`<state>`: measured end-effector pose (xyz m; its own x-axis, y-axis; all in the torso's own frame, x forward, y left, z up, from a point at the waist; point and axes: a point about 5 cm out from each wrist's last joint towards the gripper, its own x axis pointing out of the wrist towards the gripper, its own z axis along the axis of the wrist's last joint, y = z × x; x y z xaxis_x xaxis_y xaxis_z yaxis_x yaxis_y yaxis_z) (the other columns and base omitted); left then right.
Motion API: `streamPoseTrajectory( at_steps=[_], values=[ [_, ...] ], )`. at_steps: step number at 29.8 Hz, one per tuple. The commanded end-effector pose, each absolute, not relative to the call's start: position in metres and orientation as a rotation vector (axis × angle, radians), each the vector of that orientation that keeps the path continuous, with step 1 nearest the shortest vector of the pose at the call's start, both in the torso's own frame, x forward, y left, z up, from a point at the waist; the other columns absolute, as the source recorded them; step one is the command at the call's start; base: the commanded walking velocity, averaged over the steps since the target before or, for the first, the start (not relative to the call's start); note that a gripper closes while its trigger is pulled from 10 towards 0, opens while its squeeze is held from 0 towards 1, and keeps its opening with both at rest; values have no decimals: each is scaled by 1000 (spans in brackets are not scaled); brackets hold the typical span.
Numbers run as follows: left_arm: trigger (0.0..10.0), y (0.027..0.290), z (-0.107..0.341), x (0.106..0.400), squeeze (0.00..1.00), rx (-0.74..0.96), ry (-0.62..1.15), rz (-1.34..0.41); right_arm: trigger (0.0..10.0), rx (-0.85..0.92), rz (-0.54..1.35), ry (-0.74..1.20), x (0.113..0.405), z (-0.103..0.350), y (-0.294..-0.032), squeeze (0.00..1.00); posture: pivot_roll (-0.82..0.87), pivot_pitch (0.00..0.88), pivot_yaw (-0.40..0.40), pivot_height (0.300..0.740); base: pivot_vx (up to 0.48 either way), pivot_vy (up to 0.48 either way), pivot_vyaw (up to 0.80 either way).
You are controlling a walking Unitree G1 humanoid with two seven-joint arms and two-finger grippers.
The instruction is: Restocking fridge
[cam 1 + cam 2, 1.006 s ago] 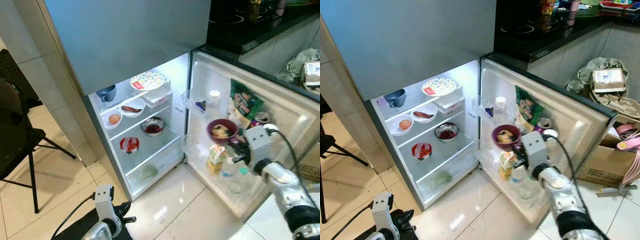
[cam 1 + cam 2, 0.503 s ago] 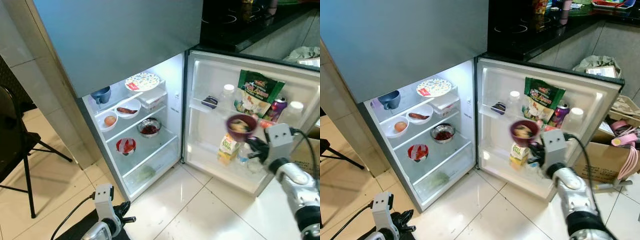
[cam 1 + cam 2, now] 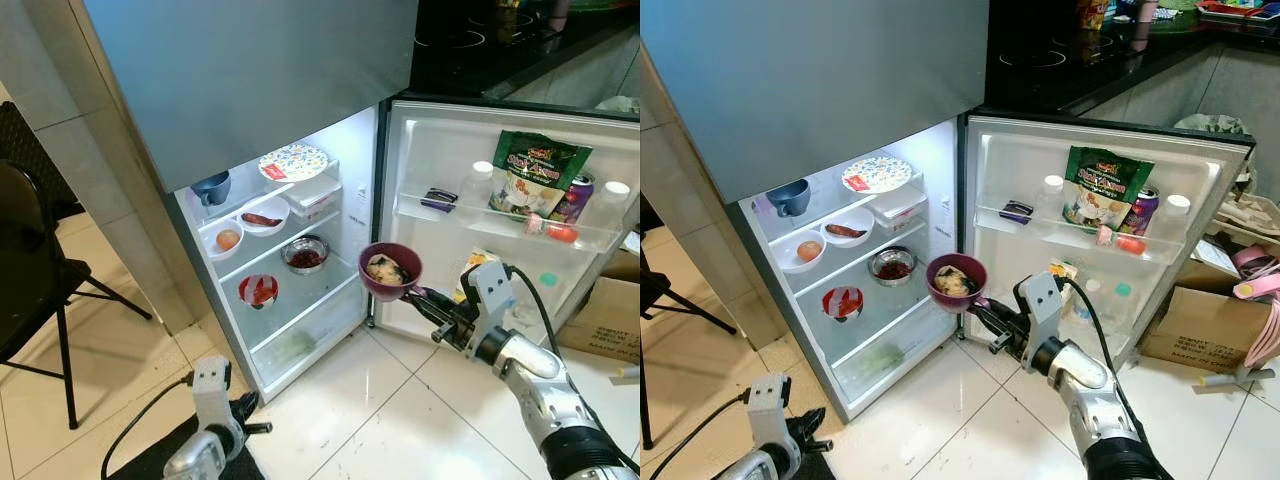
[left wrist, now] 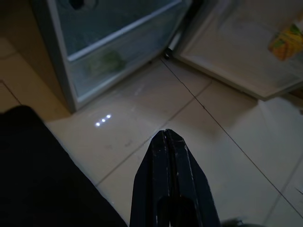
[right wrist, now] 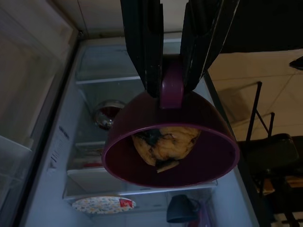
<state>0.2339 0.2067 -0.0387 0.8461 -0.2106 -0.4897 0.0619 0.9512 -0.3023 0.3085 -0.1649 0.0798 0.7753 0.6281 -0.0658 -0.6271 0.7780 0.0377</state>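
Right claw [image 3: 425, 300] grips the handle of a purple bowl [image 3: 390, 270] before the open fridge [image 3: 300, 250]; left claw [image 4: 171, 156] hangs closed.

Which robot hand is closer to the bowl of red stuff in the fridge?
Right. The right hand holds a purple bowl just outside the shelf with the metal bowl. The left hand hangs low over the floor.

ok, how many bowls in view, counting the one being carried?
5. Purple bowl held in the right gripper; two white bowls on the second shelf; steel bowl below; red-filled bowl lowest. Others may be hidden.
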Motion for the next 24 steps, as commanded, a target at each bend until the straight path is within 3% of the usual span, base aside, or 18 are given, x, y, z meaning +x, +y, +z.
streamPoseTrajectory(
  at_steps=[1,18,21,24],
  values=[
    [10000,210,-36,238,0,-259,537,-116,10000,24,703,35,317,91,-154,0,-97,0,56,740,0,0,794],
    [10000,200,-31,250,0,-275,537,-105,10000,-7,725,61,330,94,-140,0,-58,0,10,740,0,0,794],
    [10000,199,-37,243,0,-272,566,-124,10000,-7,728,76,335,94,-134,0,21,0,-67,740,0,0,763],
    [10000,200,-38,241,0,-269,567,-128,10000,-20,733,78,336,95,-131,0,26,0,-70,740,0,0,467]
  ],
)
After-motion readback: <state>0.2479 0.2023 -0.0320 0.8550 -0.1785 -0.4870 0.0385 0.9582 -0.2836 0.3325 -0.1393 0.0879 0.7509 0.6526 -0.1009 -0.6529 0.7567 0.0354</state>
